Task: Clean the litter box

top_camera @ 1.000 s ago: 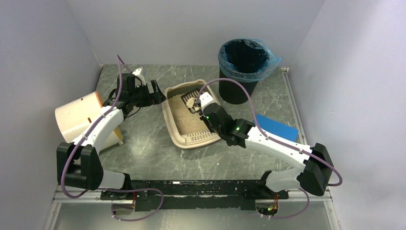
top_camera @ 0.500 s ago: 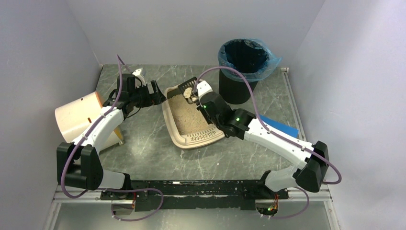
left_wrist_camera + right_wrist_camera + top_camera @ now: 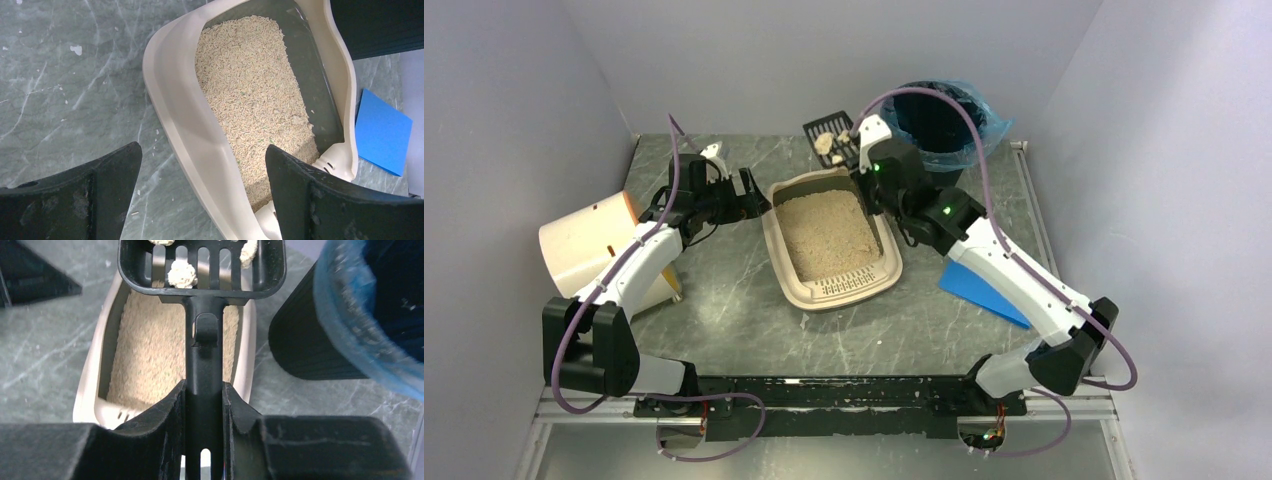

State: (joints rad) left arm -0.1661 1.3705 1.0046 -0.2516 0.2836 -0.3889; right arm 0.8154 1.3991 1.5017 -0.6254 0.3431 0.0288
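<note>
Right gripper (image 3: 204, 390) is clamped on the handle of a black slotted scoop (image 3: 202, 315) that carries pale clumps (image 3: 182, 273). In the top view the scoop sits above the upper end of the litter box (image 3: 844, 289), just left of the black bin (image 3: 305, 340). Left gripper (image 3: 749, 195), fingers wide apart and empty, sits by the box's upper-left corner. The box lies mid-frame, tan litter inside, slotted lip toward the bottom. A blue pad (image 3: 984, 290) lies to its lower right.
</note>
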